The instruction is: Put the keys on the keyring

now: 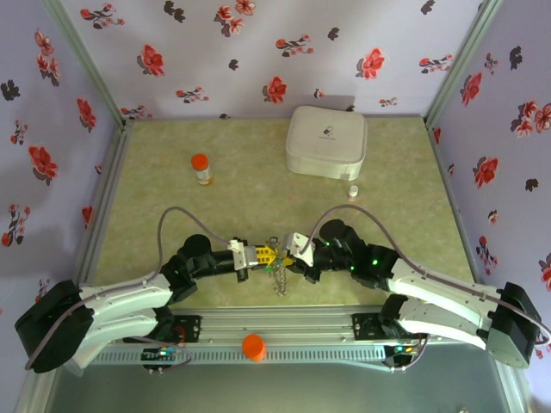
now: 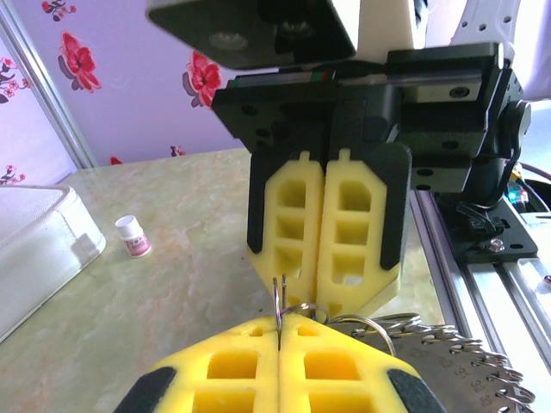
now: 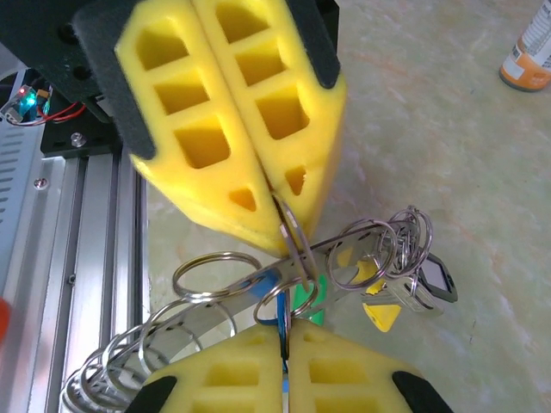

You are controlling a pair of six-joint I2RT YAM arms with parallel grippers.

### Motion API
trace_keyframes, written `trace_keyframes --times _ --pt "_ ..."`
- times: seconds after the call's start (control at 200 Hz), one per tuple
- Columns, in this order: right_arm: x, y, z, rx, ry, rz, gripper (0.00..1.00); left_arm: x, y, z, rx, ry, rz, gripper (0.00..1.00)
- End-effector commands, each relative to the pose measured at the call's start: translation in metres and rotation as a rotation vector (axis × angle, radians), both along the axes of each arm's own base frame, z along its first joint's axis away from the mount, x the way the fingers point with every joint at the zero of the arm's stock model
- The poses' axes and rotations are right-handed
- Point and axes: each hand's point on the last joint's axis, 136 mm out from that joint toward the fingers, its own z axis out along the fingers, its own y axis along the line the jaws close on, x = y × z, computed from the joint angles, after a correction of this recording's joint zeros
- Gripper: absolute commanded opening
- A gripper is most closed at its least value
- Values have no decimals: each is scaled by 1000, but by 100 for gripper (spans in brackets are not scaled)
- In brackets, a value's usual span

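Low in the middle of the overhead frame, the left yellow-padded gripper [image 3: 277, 225] and the right yellow-padded gripper [image 3: 284, 344] are both clamped tight, tip to tip, the left on one loop of the silver-grey metal keyring [image 3: 387, 245], the right on a blue-headed key. Other small coloured-headed keys [image 3: 303, 297] hang among its rings.

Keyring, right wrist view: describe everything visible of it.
The silver metal keyring is a string of thin, shiny, linked wire rings, bunched tightly at the lower left and looser at the right. One ring is pinched edge-on in the shut left gripper above, and a blue-headed key sits in the shut right gripper below. Small keys with blue, green and yellow plastic heads sit among its rings.
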Motion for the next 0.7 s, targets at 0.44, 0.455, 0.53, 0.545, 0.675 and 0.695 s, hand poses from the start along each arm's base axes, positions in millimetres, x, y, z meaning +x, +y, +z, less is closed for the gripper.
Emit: trace_keyframes --times 0.44,0.455,0.53,0.545,0.675,0.695 --pt "1 -8 10 -36 -60 3 20 6 -6 34 -81 -47 7 0" --pt "2 -10 11 -39 -65 -2 21 6 -7 33 -76 -46 8 0" --pt "1 -15 16 -48 -86 -5 24 6 -8 31 -71 -49 7 0" --pt "1 -17 16 -55 -86 -4 25 6 -8 32 -74 -50 5 0" --pt "2 -22 24 -61 -120 -12 26 7 -10 30 -78 -56 4 0" --pt "3 -23 26 -55 -126 -17 26 7 -10 30 -77 -56 4 0"
